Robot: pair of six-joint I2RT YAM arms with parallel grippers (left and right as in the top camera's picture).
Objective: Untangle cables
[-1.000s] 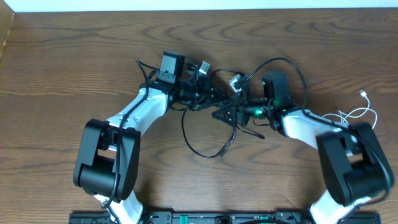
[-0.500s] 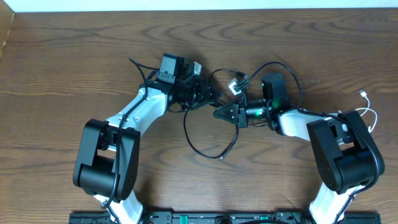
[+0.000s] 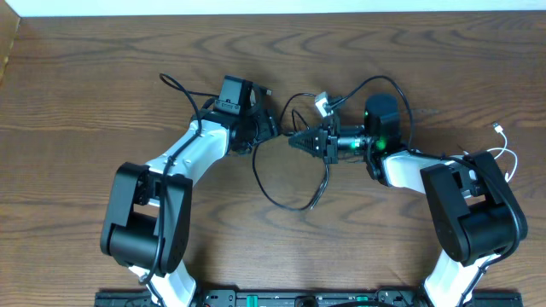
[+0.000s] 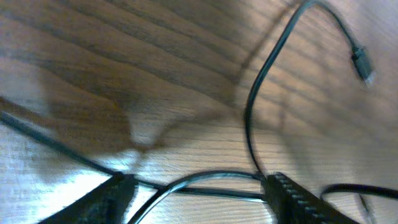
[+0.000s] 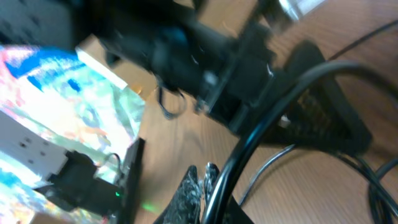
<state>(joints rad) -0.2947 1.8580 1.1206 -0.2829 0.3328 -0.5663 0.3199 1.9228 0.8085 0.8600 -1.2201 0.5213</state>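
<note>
- Logging overhead first: my left gripper (image 3: 271, 130) and right gripper (image 3: 294, 141) were bunched nose to nose a second ago. Now a small gap shows between them, the left having drawn back toward its own side.
- The black cable (image 3: 277, 194) hangs as one open loop on the table (image 3: 85, 85) below the gap, wider than before. A silver camera (image 3: 322, 104) sits just above my right wrist. The white cable (image 3: 503, 153) lies well apart at the far right, untouched.
- Left wrist: jaws released, fingers (image 4: 292, 199) spread wide. The black cable (image 4: 252, 124) crosses between them without being pinched, and its end plug (image 4: 361, 62) lies free on the wood.
- Right wrist (blurred): fingertips (image 5: 189, 193) clenched, with the black cable (image 5: 280, 106) running out from them. I read this as a pinch on it.
- Judgement: the pull-apart is opening the tangle, though crossings near the silver camera remain.
</note>
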